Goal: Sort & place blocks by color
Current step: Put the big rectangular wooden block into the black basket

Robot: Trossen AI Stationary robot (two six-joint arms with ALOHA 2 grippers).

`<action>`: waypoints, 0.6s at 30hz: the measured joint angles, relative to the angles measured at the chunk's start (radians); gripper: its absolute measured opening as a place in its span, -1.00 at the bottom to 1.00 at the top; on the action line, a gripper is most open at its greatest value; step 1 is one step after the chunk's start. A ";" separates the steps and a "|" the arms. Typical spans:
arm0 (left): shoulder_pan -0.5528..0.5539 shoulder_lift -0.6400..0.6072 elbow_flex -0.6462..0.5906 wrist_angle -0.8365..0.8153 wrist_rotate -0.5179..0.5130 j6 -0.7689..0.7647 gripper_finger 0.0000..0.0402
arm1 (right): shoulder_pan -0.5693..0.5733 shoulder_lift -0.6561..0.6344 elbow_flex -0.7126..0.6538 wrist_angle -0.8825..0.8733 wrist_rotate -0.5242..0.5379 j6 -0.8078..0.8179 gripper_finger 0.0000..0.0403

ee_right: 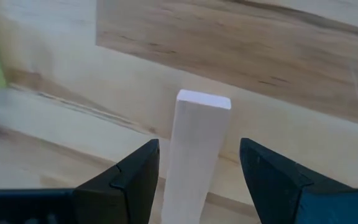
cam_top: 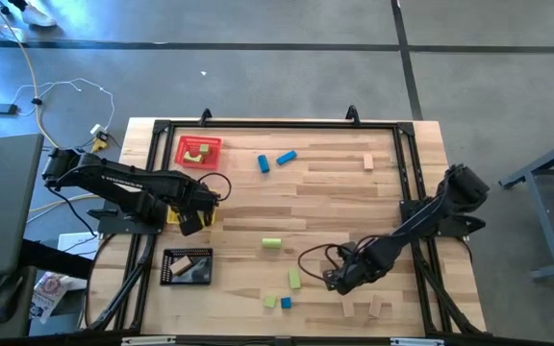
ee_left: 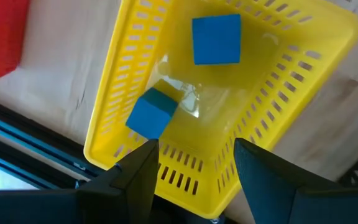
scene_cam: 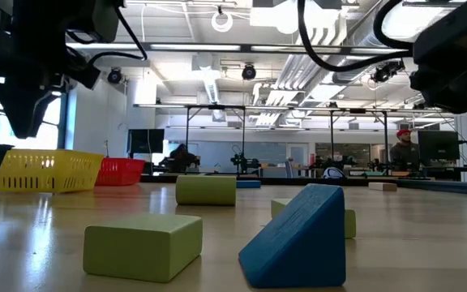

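Note:
My left gripper (ee_left: 197, 180) hangs open above the yellow mesh tray (ee_left: 303, 74), which holds two blue cubes (ee_left: 216, 39) (ee_left: 152, 112); the nearer one lies tilted on the tray floor. My right gripper (ee_right: 197, 180) points down near the table's front right (cam_top: 338, 282), open, with a tan bar (ee_right: 199, 143) between its fingers and a gap on each side. Loose blocks rest on the table: two blue ones (cam_top: 286, 157) at the back, green ones (cam_top: 271, 244) (cam_top: 294, 279) in the middle, two tan ones (cam_top: 376, 306) at the front.
A red tray (cam_top: 198, 151) with green blocks stands at the back left, a black tray (cam_top: 188, 266) with one tan block at the front left. A lone tan block (cam_top: 367, 161) lies at the back right. A black frame (cam_top: 277, 123) runs around the tabletop.

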 joint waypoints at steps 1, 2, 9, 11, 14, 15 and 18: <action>0.000 0.000 0.005 0.000 0.000 0.008 -0.04 | -0.003 0.004 0.000 0.000 -0.003 0.000 0.04; 0.000 0.000 0.011 0.000 0.000 0.015 -0.05 | -0.005 0.008 0.000 0.001 -0.007 0.000 0.04; 0.000 -0.001 0.074 0.001 -0.004 0.079 -0.05 | -0.026 0.053 0.000 0.013 -0.051 -0.017 0.04; 0.000 -0.001 0.094 0.003 -0.029 0.095 -0.05 | -0.034 0.066 0.000 0.019 -0.066 -0.029 0.04; 0.000 -0.001 0.116 0.004 -0.077 0.111 -0.04 | -0.047 0.081 0.003 0.020 -0.100 -0.035 0.03; 0.000 -0.001 0.122 0.006 -0.095 0.117 -0.04 | -0.051 0.084 0.003 0.019 -0.108 -0.035 0.03; 0.000 -0.001 0.125 0.012 -0.132 0.121 -0.04 | -0.057 0.086 0.003 0.013 -0.110 -0.035 -0.07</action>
